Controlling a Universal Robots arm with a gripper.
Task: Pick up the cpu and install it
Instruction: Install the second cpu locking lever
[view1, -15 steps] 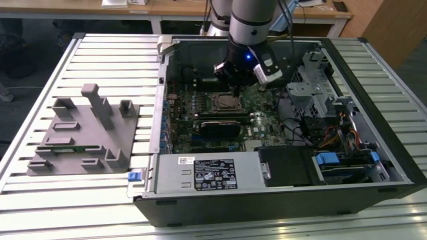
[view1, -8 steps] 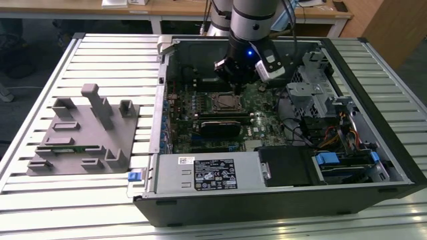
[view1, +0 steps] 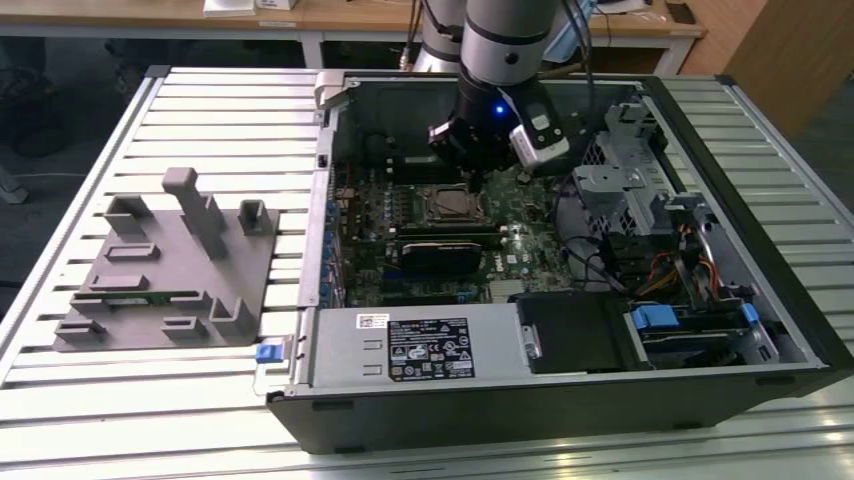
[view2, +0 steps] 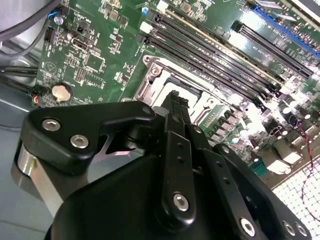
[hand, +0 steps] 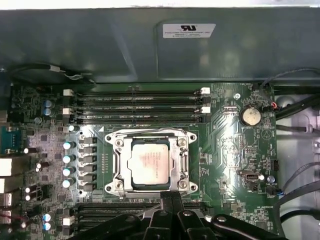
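arm vertical, fingers (hand: 171, 199) pressed together.

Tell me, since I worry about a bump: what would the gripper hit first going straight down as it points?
Probably the socket frame's near edge or the chip seated in it; the gripper hangs right there. Depth is unclear.

Silver square cpu (hand: 148, 166) flat in the motherboard socket (hand: 186, 165).

You get even, soft overhead light across the slatted table (view1: 200, 110) in the exterior view. The inside of the computer case (view1: 747, 330) sits darker. In the first wrist view the chip (hand: 148, 165) shows a dull reflection; near the lens the gripper (view2: 176, 107) looks soft.
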